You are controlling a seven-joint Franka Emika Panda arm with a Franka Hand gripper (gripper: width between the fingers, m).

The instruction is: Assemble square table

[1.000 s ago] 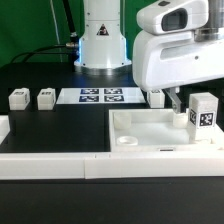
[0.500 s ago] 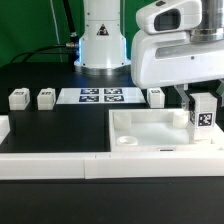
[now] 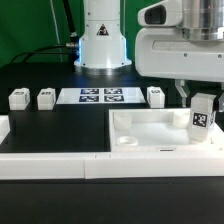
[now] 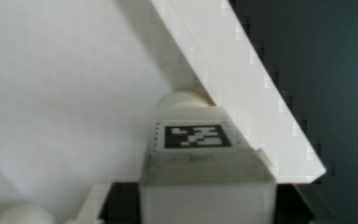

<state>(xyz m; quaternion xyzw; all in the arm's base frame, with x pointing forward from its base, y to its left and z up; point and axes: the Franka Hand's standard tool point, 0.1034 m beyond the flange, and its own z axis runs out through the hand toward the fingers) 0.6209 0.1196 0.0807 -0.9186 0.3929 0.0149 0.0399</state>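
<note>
Black tabletop: fingers grip a leg (slab rim alongside).

Robotics lab bench, black table, green backdrop, tagged marker board, white robot arm base

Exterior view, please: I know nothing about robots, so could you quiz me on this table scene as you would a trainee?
1. How many small legs stand loose on the black table, away from the square slab?
2. True or false: the marker board lies on top of the slab.
3. The tagged leg below the end effector is: A) on the marker board; B) at the slab's side on the exterior view's right; C) beside the legs at the exterior view's left.
Key: 1) three; 2) false; 3) B.
</note>
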